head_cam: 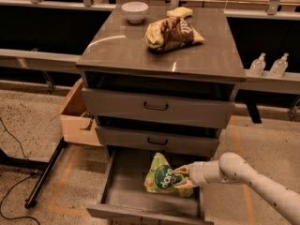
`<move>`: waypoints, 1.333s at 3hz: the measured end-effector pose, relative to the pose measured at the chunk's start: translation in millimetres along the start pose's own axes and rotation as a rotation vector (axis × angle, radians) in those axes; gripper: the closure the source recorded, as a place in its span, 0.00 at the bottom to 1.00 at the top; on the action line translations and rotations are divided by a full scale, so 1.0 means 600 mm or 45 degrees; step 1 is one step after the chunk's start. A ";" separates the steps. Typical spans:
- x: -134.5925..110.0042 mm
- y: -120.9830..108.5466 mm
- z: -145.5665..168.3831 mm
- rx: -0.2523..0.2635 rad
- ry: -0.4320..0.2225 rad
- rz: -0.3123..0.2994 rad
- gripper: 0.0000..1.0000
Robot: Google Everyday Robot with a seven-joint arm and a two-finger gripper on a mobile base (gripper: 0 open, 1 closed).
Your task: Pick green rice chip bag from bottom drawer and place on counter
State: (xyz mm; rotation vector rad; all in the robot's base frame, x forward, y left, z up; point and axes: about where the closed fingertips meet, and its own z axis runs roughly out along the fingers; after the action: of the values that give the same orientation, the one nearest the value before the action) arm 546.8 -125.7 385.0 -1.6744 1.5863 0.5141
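Observation:
The green rice chip bag [161, 177] is in the open bottom drawer [126, 191], towards its right side, standing tilted with its dark green logo facing me. My gripper [180, 176] reaches in from the right on a white arm, and its tan fingers are closed on the bag's right edge. The counter [117, 48] is the glossy grey-brown top of the cabinet, above the two shut drawers.
A brown-and-yellow snack bag [172, 33] and a white bowl [134, 11] sit on the counter's far half. An open cardboard box [77, 116] stands on the floor left of the cabinet. Two clear bottles [268, 64] stand on a ledge at the right.

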 end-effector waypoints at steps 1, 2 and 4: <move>-0.095 0.011 -0.088 0.019 -0.047 -0.105 1.00; -0.203 0.028 -0.177 0.090 -0.121 -0.166 1.00; -0.328 0.021 -0.264 0.214 -0.151 -0.254 1.00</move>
State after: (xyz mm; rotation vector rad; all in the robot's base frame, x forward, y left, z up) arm 472.6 -113.0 626.5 -1.6223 1.3225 0.3607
